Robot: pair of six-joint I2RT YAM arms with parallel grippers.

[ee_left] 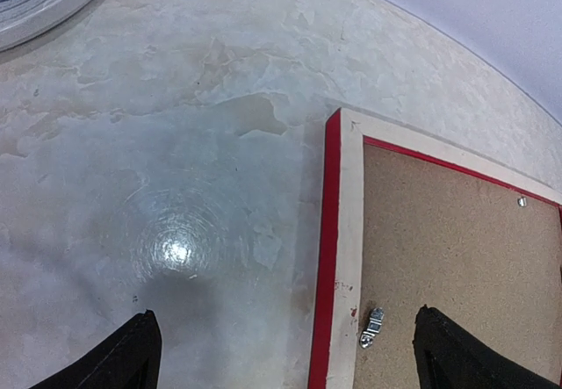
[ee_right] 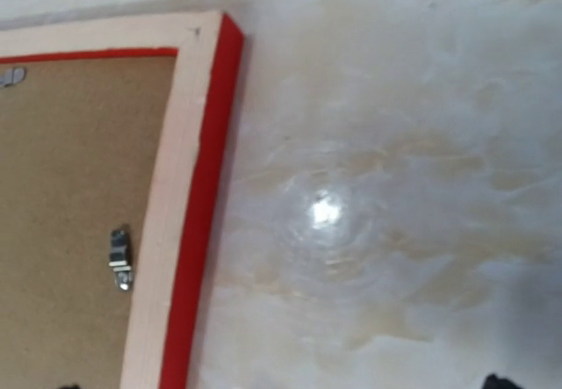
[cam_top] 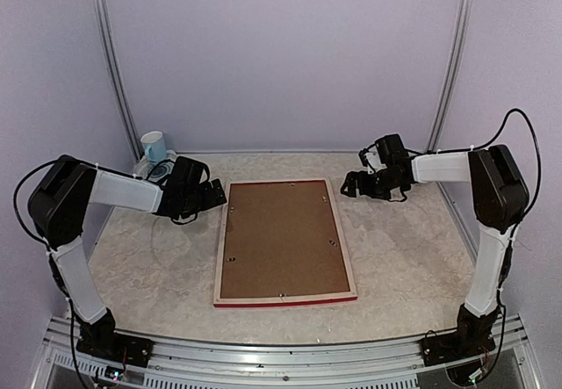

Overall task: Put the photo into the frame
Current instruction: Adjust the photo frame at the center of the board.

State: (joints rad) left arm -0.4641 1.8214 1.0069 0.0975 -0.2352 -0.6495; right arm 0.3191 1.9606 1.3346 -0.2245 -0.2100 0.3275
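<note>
Brown backing board (cam_top: pixel 283 235) is what I see first, because the frame (cam_top: pixel 221 248) lies face down in the middle of the table (cam_top: pixel 404 257), between my two arms, with its pale wooden back upward and only a thin red line at the edges. The photo I cannot find in any view; perhaps it is already under the board, but I cannot confirm this. The left gripper (cam_top: pixel 211 198) hangs just beside the far left corner of the frame with its fingers (ee_left: pixel 132 358) spread wide, one over the bare table and one over the board. The right gripper (cam_top: pixel 349 185) is near the far right corner, apart from the frame; in its wrist view only two dark tips show at the lower corners, so I judge it spread as well. I expect the frame to be light and stiff, but thin and flat on the surface, so it is hard to get under. I would take it by the wooden rim, not by the board, which may bend. The small metal clips (ee_left: pixel 372 326) look delicate and need a gentle, exact push. A cup (cam_top: pixel 154 146) stands far left.
</note>
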